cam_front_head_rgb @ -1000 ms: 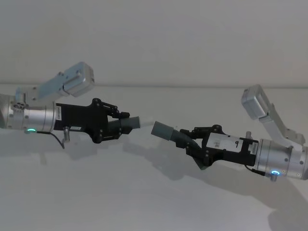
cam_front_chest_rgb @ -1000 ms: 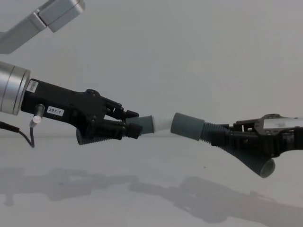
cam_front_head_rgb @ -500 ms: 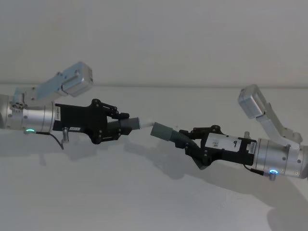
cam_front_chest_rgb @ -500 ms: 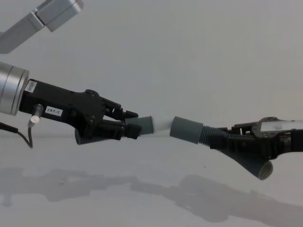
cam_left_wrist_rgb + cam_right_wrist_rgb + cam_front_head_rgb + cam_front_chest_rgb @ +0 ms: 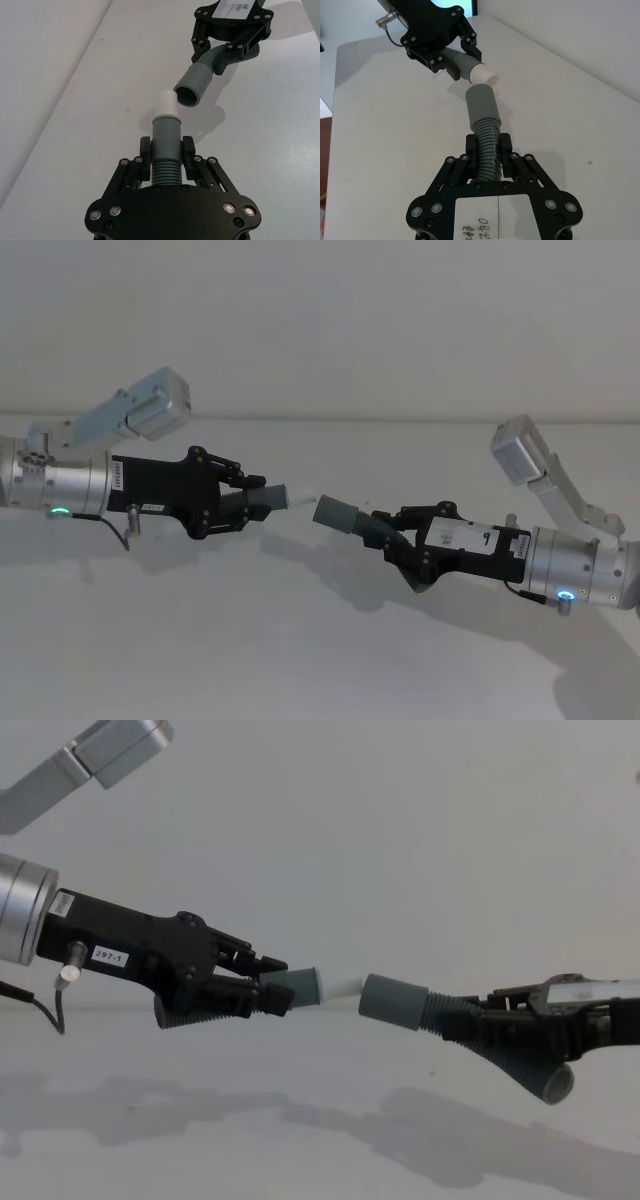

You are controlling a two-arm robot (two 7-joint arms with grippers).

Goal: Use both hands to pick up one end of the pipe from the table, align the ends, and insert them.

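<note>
**Tip just short of the socket mouth**

Above the desk (image 5: 300, 640), the left tool (image 5: 166, 152) pinches the pipe piece with the whitish tip (image 5: 165, 105); the right tool (image 5: 488, 150) pinches the socket piece (image 5: 481, 103). The mouth lies ahead, slightly off-axis, ends nearly touching.

The plain, matte, white to pale grey flat table (image 5: 250, 640) stretches across the head view, meeting a pale wall at a straight far edge. Soft grey shadows (image 5: 470, 1130) fall across its surface in the chest view. In the right wrist view its rounded corner (image 5: 342, 47) and left edge show, with a small dark speck (image 5: 590, 162) on the top
</note>
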